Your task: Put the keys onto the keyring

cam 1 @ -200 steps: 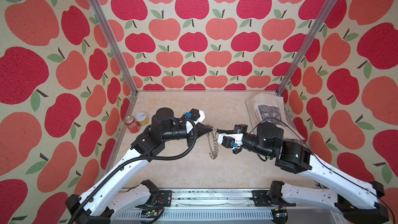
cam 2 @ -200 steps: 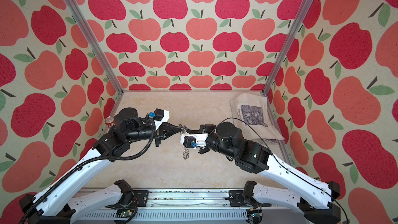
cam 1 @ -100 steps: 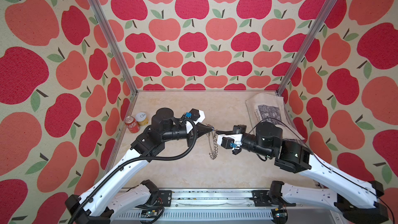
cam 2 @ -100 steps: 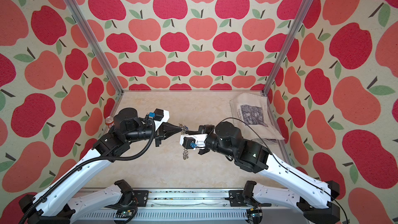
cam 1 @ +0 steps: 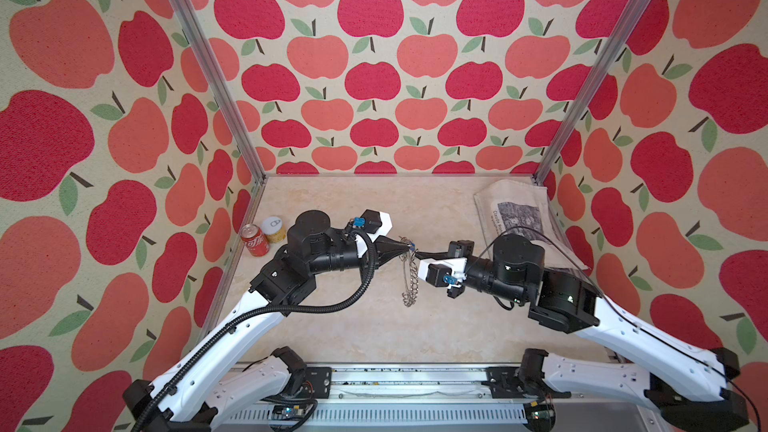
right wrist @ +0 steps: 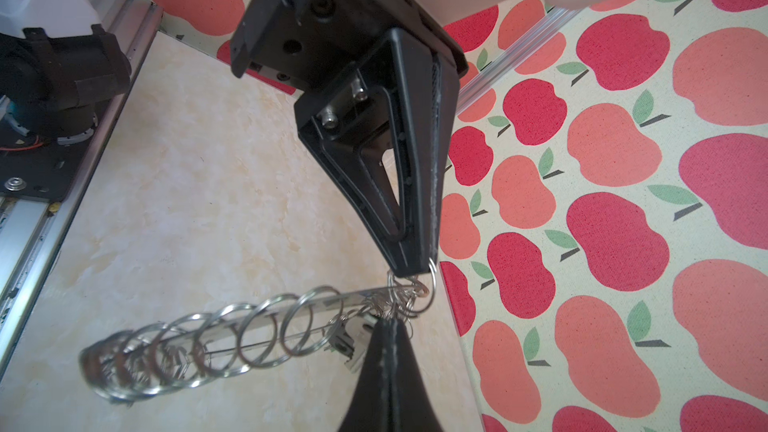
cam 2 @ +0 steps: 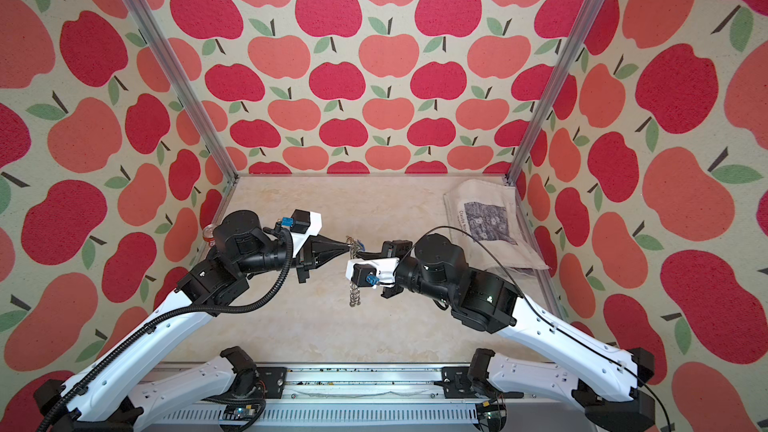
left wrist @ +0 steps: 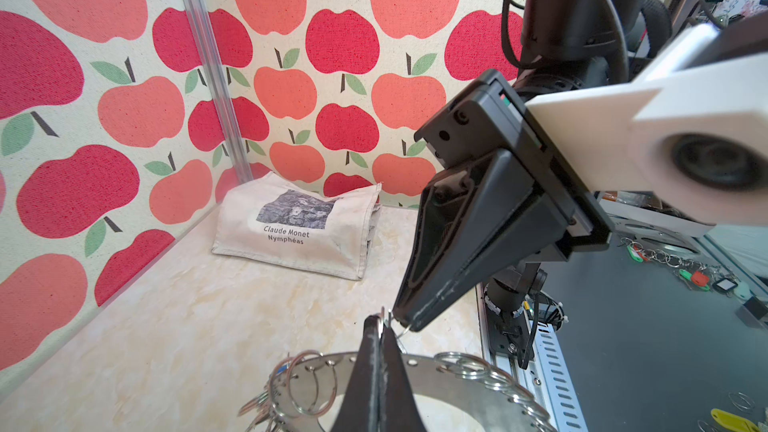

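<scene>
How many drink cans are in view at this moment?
2. A red can stands against the left wall. A yellow can stands right beside it, slightly farther back. No others show in any view, though some could be hidden.

Likely a robot lab: apple-print booth walls (cam 1: 370, 14), aluminium posts (cam 1: 212, 76), mounting rail (cam 1: 415, 378).

Both top views look down from high up, well above and behind the left gripper (cam 1: 406, 248) and right gripper (cam 1: 417, 252), facing the back wall (cam 1: 374, 76) and sharing nearly the whole table (cam 1: 332, 326). Each wrist camera sits just behind its own pressed-together fingers (left wrist: 372, 367), looking along them at close range toward the opposite gripper. Both wrist views share the keyring (left wrist: 440, 382) hanging at the meeting tips.
</scene>
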Motion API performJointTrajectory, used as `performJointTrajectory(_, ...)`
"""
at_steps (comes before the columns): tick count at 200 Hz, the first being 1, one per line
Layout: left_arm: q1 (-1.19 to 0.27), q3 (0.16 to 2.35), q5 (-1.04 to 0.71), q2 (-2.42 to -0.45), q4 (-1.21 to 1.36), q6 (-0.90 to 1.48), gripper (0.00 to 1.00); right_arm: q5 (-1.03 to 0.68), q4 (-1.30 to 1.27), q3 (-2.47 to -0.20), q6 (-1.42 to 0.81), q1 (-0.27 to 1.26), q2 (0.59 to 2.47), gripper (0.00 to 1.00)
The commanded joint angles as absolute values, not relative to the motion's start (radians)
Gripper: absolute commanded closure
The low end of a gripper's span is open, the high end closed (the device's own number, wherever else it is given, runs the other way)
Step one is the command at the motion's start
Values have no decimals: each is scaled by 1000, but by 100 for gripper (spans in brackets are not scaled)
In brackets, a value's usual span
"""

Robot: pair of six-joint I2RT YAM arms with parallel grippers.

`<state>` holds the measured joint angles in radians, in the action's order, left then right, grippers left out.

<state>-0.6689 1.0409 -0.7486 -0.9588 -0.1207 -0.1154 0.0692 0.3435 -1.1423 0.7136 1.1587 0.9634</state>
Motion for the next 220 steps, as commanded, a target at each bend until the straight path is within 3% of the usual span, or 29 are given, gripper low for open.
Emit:
performJointTrajectory(1, -660, 1025, -761, -929, 49, -61, 100, 30, 341, -1131, 677, 1167, 951, 100)
performJointTrajectory(159, -636, 853, -762, -887, 495, 139, 100, -59, 220, -1080, 582, 1167, 949, 100)
performJointTrajectory(220, -630, 816, -808, -900, 632, 179, 100, -61, 264, -1109, 565, 1167, 904, 67)
